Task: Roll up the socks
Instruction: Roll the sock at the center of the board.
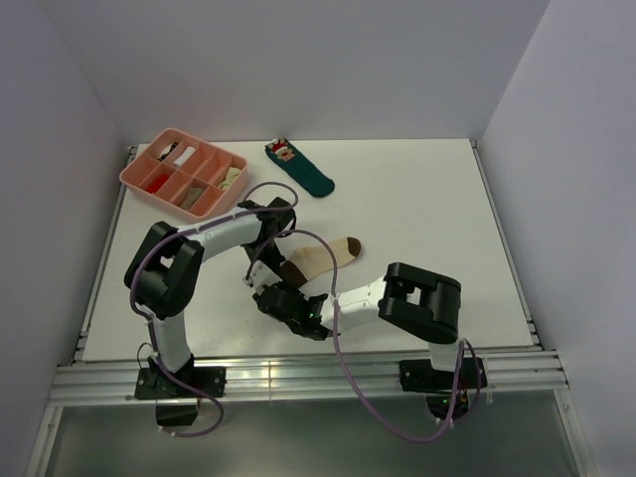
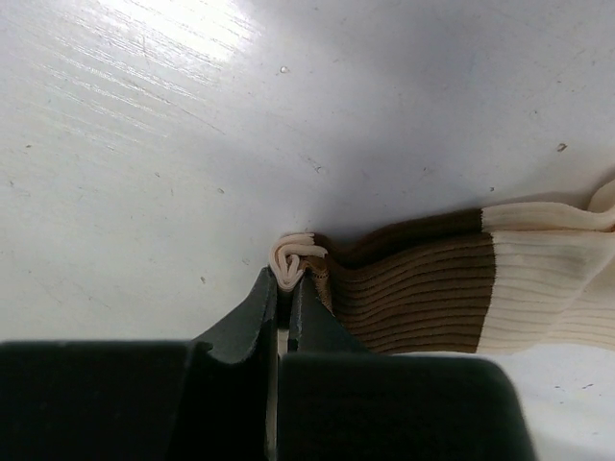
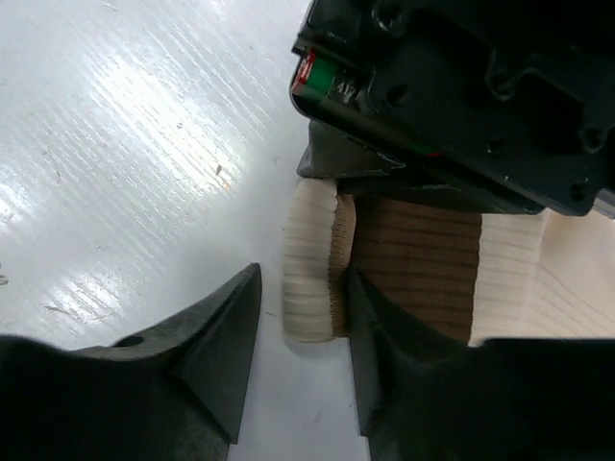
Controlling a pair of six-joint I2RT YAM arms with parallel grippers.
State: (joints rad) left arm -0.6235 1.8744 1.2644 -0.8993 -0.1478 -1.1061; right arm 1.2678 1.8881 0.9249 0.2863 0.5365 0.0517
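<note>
Right gripper (image 1: 276,298) nearest, at the cuff end of the socks (image 1: 323,255), mid-table (image 1: 427,199).
Left wrist: left gripper (image 2: 284,279) pinches the bunched cream cuff edge. Right wrist: right gripper (image 3: 303,288) stands spread around the folded cuff. The fabric looks soft, light and ribbed, probably best gripped across that fold.

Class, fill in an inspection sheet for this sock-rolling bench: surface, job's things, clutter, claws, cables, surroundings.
Surface: white table, lightly scuffed.
Job's things: banded sock lying mid-table, cuff end at the claws.
Clutter: pink tray at the far left, small items inside; teal sock beside it.
Claws: left claw shut on the cuff's edge; right claw open, straddling the cuff.
Cables: purple cables loop off both arms.
Surroundings: plain walls on three sides.
</note>
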